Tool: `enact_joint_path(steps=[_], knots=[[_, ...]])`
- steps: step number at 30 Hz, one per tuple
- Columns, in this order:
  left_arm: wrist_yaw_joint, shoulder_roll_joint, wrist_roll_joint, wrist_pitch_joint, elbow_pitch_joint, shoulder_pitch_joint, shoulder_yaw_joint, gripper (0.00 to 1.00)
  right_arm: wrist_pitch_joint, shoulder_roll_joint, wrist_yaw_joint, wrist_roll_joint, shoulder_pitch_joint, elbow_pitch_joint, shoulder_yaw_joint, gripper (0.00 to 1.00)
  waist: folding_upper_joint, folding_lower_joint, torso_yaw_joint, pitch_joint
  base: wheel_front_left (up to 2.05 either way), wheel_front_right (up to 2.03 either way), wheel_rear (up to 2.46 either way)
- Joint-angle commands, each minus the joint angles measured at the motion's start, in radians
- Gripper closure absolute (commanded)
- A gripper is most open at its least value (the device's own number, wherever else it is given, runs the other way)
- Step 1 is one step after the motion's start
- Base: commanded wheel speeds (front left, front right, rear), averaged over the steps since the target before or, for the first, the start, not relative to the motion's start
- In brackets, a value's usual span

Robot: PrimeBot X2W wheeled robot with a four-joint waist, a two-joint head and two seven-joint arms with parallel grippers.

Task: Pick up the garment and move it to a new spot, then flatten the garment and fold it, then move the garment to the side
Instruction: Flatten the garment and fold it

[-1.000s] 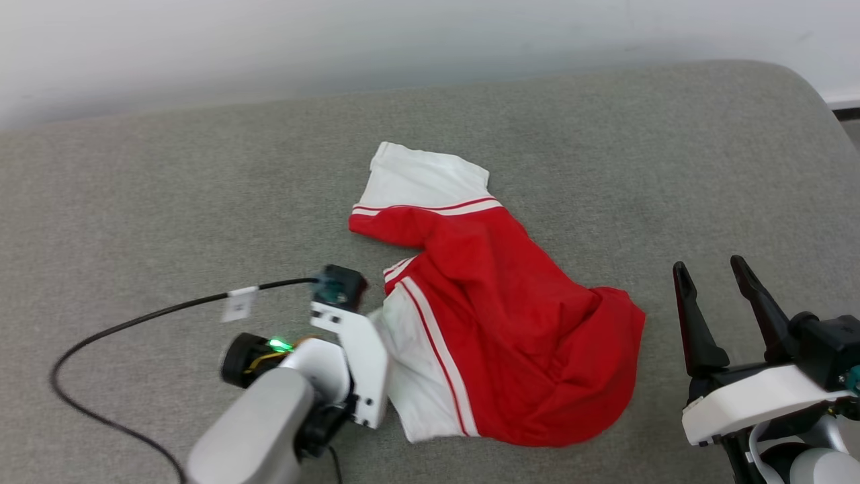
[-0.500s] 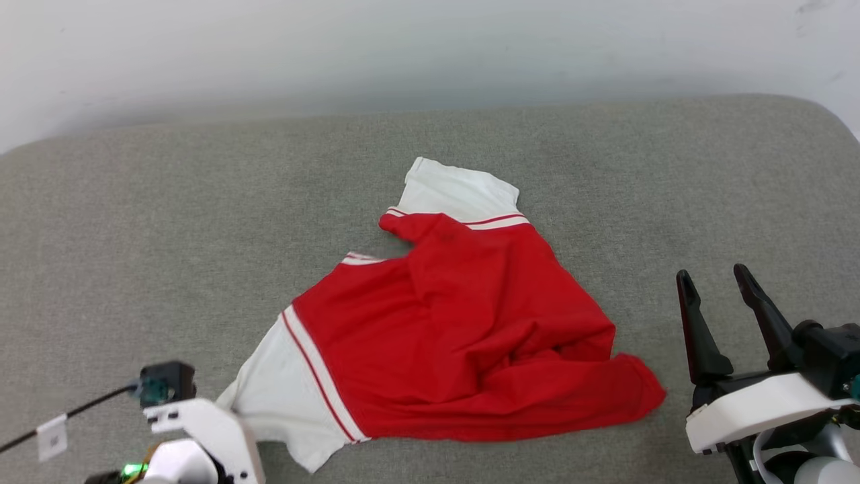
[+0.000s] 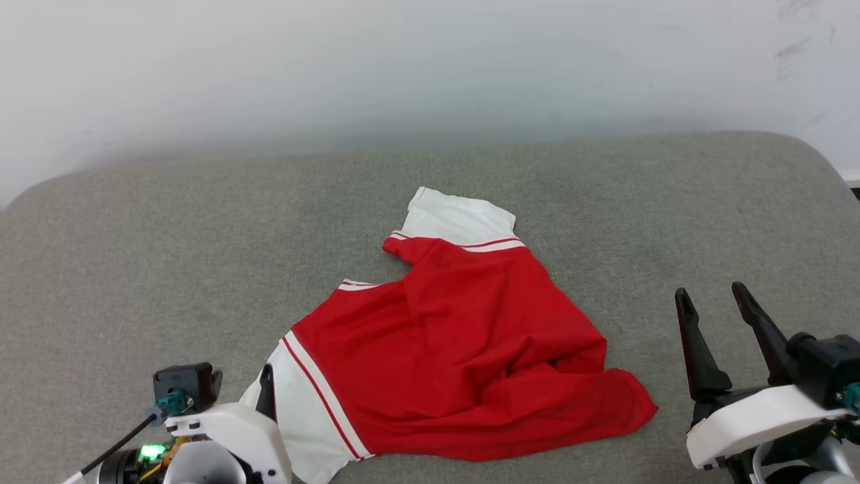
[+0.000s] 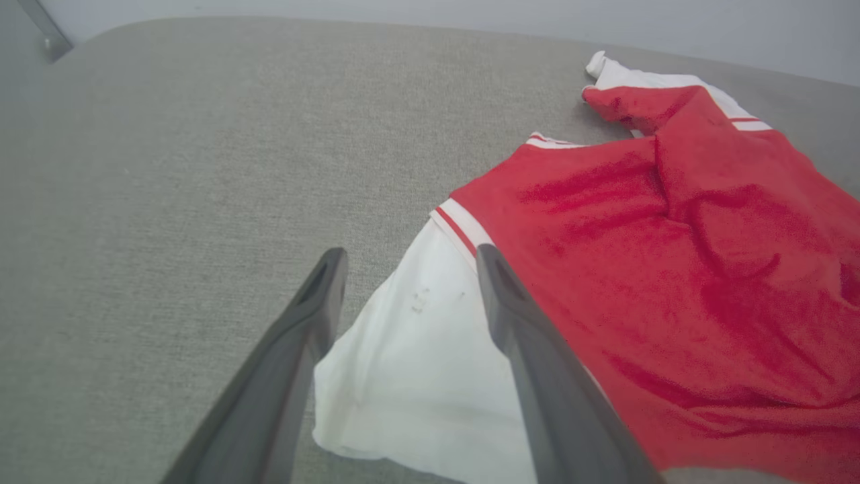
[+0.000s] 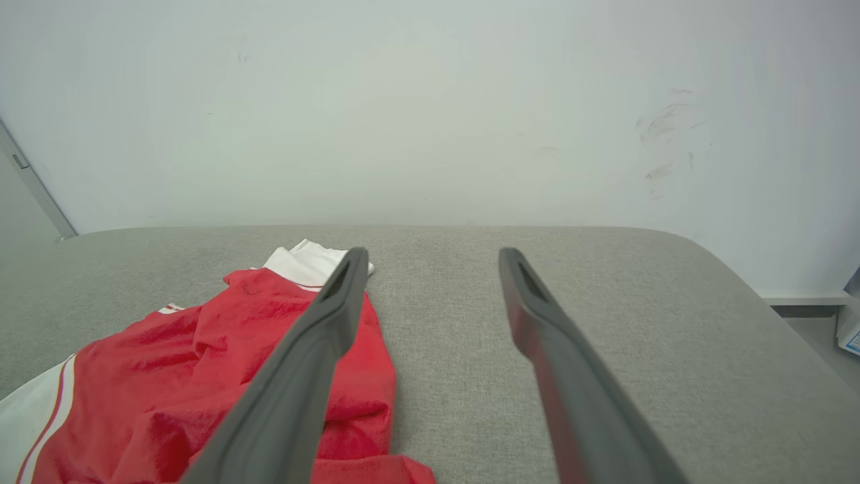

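Head view shows the shirt point(image 3: 457, 349) lying on a big gray pad point(image 3: 134, 269), near the middle and a bit to the front. It is red with white sleeves. It is not flat. It has bumps and folds, and its right end is bunched up. One sleeve point(image 3: 460, 218) points to the back, toward the pale wall point(image 3: 403, 67). The other sleeve point(image 3: 306, 410) lies at the front left, with a thin red and white stripe where it meets the red part.

The left tool point(image 4: 410, 259) is at the front left, right by that near sleeve. Its two dark fingers are spread apart. In the left wrist view the white sleeve lies between them and under them, and they pinch nothing. I cannot tell if a finger tip touches the cloth. A black cord point(image 3: 114, 447) and a small green light point(image 3: 153, 452) sit beside the tool's white body.

The right tool point(image 3: 711, 294) is at the front right, near the shirt but apart from it. Its fingers are spread wide too and hold nothing. In the right wrist view they point over the bare pad toward the wall, with the shirt off to the left.
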Motion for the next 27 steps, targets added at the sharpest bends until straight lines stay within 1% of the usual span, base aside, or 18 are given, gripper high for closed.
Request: enact_joint_path(steps=[1,5,10,14,16,19,22,23,27], knots=[[-0.002,-0.003,0.019,-0.037,-0.014,-0.017,-0.004,0.00,0.005,0.002,-0.001,-0.008,0.013,-0.006,0.000,0.00,0.0000,0.0000,-0.004,-0.014,0.00,0.00,0.00],[-0.015,-0.019,0.077,-0.162,-0.053,-0.036,-0.023,0.00,0.017,0.002,-0.001,-0.011,0.028,-0.013,-0.001,0.00,0.0000,0.0000,-0.008,-0.039,0.00,0.00,0.00],[-0.022,-0.040,0.122,-0.277,-0.088,-0.048,-0.043,0.00,0.031,0.002,-0.001,-0.015,0.042,-0.022,-0.004,0.00,0.0000,0.0000,-0.009,-0.053,0.00,0.00,0.00],[-0.022,-0.053,0.138,-0.322,-0.106,-0.044,-0.053,0.00,0.047,0.002,-0.001,-0.002,0.042,-0.008,-0.024,0.00,0.0000,0.0000,-0.001,-0.055,0.00,0.00,0.00],[-0.019,-0.056,0.144,-0.334,-0.117,-0.045,-0.054,0.00,0.062,0.002,-0.001,0.027,0.036,0.011,-0.056,0.00,0.0000,0.0000,0.009,-0.053,0.00,0.00,0.00],[-0.017,-0.063,0.149,-0.340,-0.132,-0.047,-0.063,0.00,0.110,0.000,-0.001,0.053,0.010,0.066,-0.109,0.00,0.0000,0.0000,0.034,-0.047,0.00,0.00,0.00],[-0.018,-0.068,0.153,-0.343,-0.145,-0.054,-0.070,0.00,0.189,-0.022,-0.001,0.068,-0.021,0.138,-0.144,0.00,0.0000,0.0000,0.067,-0.035,0.00,0.00,0.00],[-0.018,-0.069,0.154,-0.342,-0.150,-0.057,-0.072,0.00,0.219,-0.026,-0.001,0.090,-0.046,0.162,-0.148,0.00,0.0000,0.0000,0.078,-0.026,0.00,0.00,0.00],[-0.020,-0.078,0.161,-0.351,-0.164,-0.081,-0.077,0.00,0.361,-0.082,-0.001,0.143,-0.139,0.258,-0.134,0.00,0.0000,0.0000,0.123,0.025,0.00,0.00,0.00]])
